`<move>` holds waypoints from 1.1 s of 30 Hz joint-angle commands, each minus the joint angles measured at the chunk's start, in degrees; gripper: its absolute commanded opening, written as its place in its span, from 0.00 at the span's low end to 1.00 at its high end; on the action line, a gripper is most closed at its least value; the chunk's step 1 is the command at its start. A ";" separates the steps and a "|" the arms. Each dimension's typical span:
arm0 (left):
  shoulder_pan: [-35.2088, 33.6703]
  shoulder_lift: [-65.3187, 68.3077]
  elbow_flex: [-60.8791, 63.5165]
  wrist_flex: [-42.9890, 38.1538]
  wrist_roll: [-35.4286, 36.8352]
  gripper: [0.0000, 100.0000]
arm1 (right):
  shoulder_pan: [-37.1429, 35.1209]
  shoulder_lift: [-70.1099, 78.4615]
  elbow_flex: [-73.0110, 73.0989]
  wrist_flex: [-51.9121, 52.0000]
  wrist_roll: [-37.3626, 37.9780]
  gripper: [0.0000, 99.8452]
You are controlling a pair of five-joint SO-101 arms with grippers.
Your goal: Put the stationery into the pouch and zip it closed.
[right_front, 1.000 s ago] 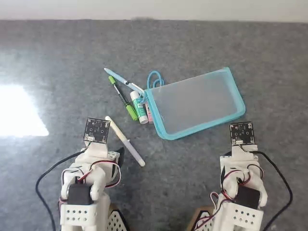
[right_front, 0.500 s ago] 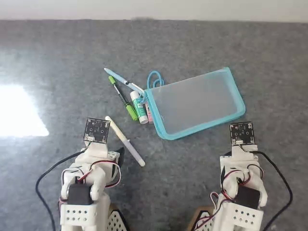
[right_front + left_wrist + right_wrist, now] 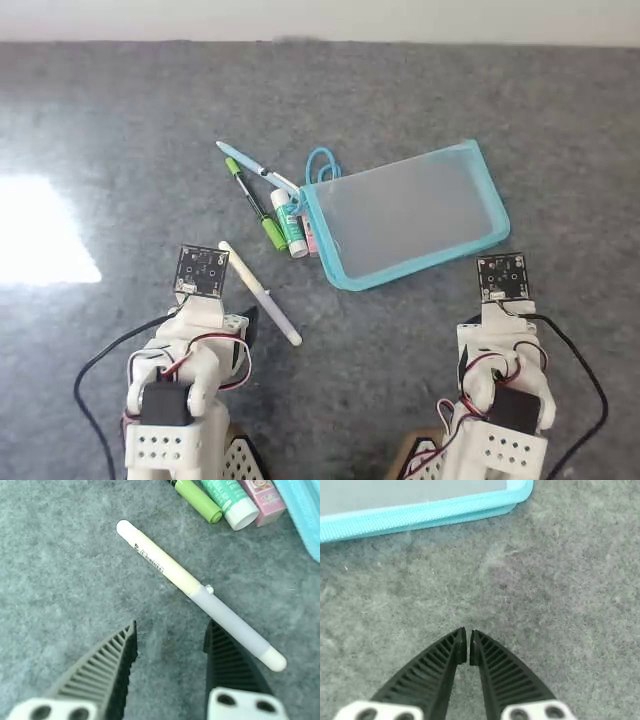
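Tabletop unchanged over the last second, so I judge the task unstarted. Pouch lies centre-right in the high view, white pen lower left of it. My left claw gapes wide near that pen; right claw sits pinched, empty.

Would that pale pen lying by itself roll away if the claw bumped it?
Probably: the pale pen looks round and smooth, so a sideways nudge would likely roll it, though its small nub may stop it. It seems rigid and light, so the open left gripper should lift it easily.
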State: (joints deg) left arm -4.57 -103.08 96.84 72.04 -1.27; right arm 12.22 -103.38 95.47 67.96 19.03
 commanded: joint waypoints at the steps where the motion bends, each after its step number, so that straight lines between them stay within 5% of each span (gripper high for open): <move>1: 0.00 -1.05 -0.40 0.18 0.53 0.20 | 0.22 -0.40 0.97 0.66 0.44 0.03; 22: 0.35 -1.05 -0.40 0.18 0.44 0.21 | 0.13 -0.40 0.97 0.66 0.09 0.03; 33: 16.88 -1.05 -0.40 -0.18 0.53 0.21 | -2.15 -0.57 0.97 -0.66 0.44 0.03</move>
State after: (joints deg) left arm 7.47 -103.08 96.84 72.04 -1.27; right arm 12.13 -103.38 95.47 67.96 19.03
